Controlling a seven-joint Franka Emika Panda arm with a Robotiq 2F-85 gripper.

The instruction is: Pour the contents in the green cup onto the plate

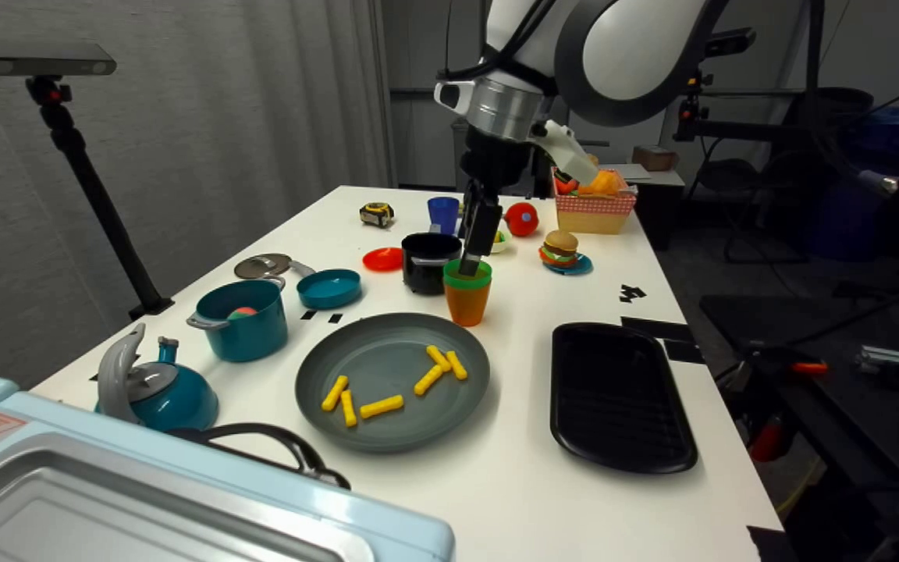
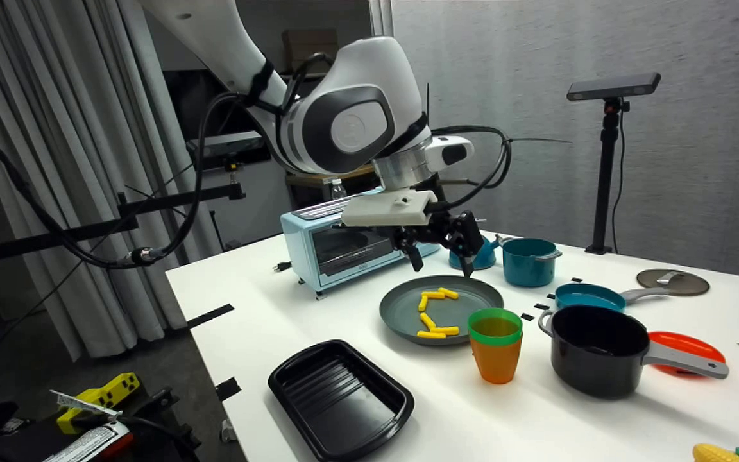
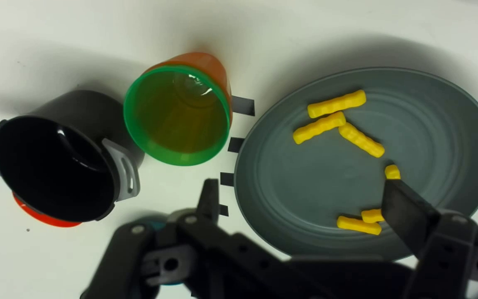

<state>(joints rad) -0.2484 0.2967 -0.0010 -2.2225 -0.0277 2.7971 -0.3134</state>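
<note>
The green cup (image 1: 484,278) stands upright, nested in an orange cup (image 1: 465,306), on the table beside the plate (image 1: 387,371). The green cup (image 2: 478,335) and the plate (image 2: 401,311) show in both exterior views. In the wrist view no pieces show inside the green cup (image 3: 189,158). The contents, several yellow sticks (image 3: 361,139), lie in two loose groups on the plate (image 3: 326,178); they also show in an exterior view (image 2: 444,330). My gripper (image 3: 301,182) is open and empty above the plate; in the wrist view one finger hides parts of some sticks. The gripper also shows in an exterior view (image 2: 443,268).
A black pot (image 2: 581,375) stands beside the cups, with a red plate (image 2: 690,346) behind it. A black tray (image 1: 617,398) lies on the plate's other side. A teal pot (image 1: 250,336), kettle (image 1: 180,398) and light blue toaster oven (image 2: 302,250) stand nearby.
</note>
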